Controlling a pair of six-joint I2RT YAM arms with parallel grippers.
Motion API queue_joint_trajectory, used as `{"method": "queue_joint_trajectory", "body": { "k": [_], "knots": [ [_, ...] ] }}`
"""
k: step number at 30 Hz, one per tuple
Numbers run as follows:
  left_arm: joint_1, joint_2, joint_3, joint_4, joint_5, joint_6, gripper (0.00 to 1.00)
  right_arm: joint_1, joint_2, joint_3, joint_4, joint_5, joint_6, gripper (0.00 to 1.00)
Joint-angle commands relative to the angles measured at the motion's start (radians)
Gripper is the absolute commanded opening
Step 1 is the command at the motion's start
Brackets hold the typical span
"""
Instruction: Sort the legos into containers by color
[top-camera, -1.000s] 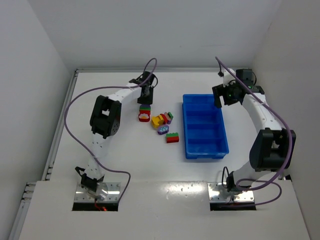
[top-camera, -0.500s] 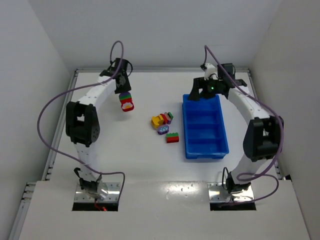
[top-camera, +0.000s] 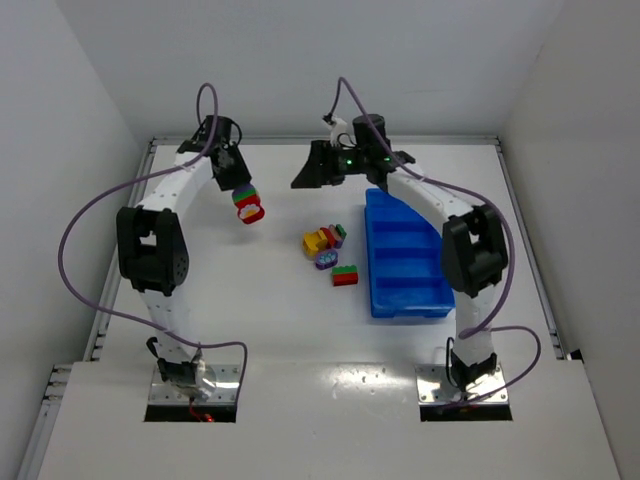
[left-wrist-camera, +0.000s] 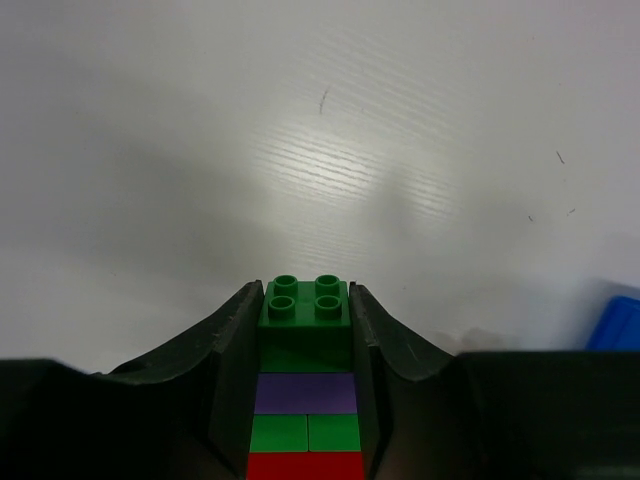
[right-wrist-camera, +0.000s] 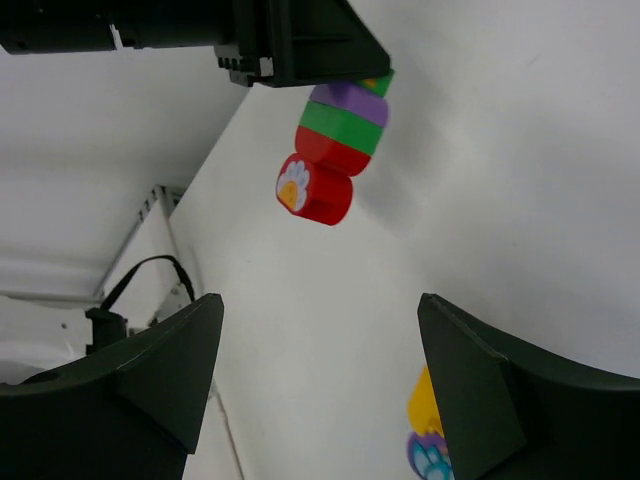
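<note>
- Left claw (left-wrist-camera: 305, 296) is pinching the stack (left-wrist-camera: 305, 392) by its sides: green brick on top, then purple, green and red below, snug between both fingers.
- From above, that left claw (top-camera: 238, 186) hangs over the far left of the desk (top-camera: 270, 310), with the stack (top-camera: 247, 204) dangling under it, clear of the surface and well apart from the tray (top-camera: 405, 262).
- Right claw (right-wrist-camera: 320, 375) is spread wide with nothing between its fingers, looking straight at the stack (right-wrist-camera: 335, 140) across a gap.
- Poses: my left arm arches up and out to the far left. My right arm stretches sideways past the tray's far end, its claw (top-camera: 308, 176) pointing at the left one.
- Progress, as I read it: barely begun. I see no brick in any tray compartment.
- Loose bricks (top-camera: 318, 241) lie in a cluster just left of the tray: yellow and red, a purple one, a red-and-green pair.
- Left to do: the held stack mixes colours, so it needs pulling apart first. I'd judge the right claw is lined up for that. After that, everything needs sorting.
</note>
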Motion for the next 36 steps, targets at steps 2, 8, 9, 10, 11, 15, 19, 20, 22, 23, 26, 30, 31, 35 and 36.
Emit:
{"method": "queue_joint_trajectory", "body": {
  "k": [2, 8, 9, 10, 11, 15, 19, 20, 22, 23, 26, 30, 31, 35, 36],
  "knots": [
    [0.028, -0.058, -0.015, 0.026, 0.089, -0.033, 0.0, 0.048, 0.095, 0.095, 0.116, -0.04, 0.135, 0.79],
    [0.053, -0.058, -0.028, 0.026, 0.126, -0.042, 0.0, 0.095, 0.167, 0.175, 0.125, -0.031, 0.156, 0.79],
    [0.063, -0.058, -0.028, 0.026, 0.139, -0.051, 0.0, 0.095, 0.176, 0.187, 0.125, -0.031, 0.167, 0.79],
    [0.063, -0.049, -0.019, 0.026, 0.148, -0.051, 0.0, 0.106, 0.197, 0.187, 0.125, -0.02, 0.167, 0.79],
    [0.063, -0.049, -0.018, 0.026, 0.148, -0.051, 0.0, 0.118, 0.21, 0.203, 0.125, -0.02, 0.167, 0.79],
    [0.072, -0.04, 0.002, 0.035, 0.174, -0.06, 0.0, 0.137, 0.268, 0.253, 0.134, 0.0, 0.205, 0.79],
    [0.072, -0.04, 0.002, 0.035, 0.174, -0.06, 0.0, 0.156, 0.328, 0.348, 0.124, 0.0, 0.23, 0.79],
    [0.072, -0.031, 0.002, 0.035, 0.174, -0.06, 0.0, 0.157, 0.349, 0.364, 0.124, 0.0, 0.23, 0.79],
    [0.072, -0.021, 0.012, 0.035, 0.183, -0.06, 0.0, 0.169, 0.365, 0.387, 0.111, 0.0, 0.23, 0.79],
    [0.072, -0.021, 0.012, 0.035, 0.183, -0.06, 0.0, 0.178, 0.365, 0.4, 0.101, 0.009, 0.23, 0.78],
    [0.072, 0.0, 0.023, 0.035, 0.183, -0.06, 0.0, 0.198, 0.379, 0.401, 0.091, 0.009, 0.23, 0.78],
    [0.072, 0.012, 0.044, 0.045, 0.192, -0.06, 0.0, 0.207, 0.388, 0.39, 0.082, 0.02, 0.23, 0.77],
    [0.072, 0.023, 0.044, 0.045, 0.192, -0.06, 0.0, 0.207, 0.388, 0.39, 0.082, 0.02, 0.23, 0.76],
    [0.082, 0.034, 0.067, 0.066, 0.192, -0.06, 0.0, 0.207, 0.388, 0.352, 0.062, 0.02, 0.23, 0.73],
    [0.082, 0.034, 0.077, 0.066, 0.192, -0.06, 0.0, 0.207, 0.388, 0.351, 0.062, 0.02, 0.23, 0.7]
  ]
}}
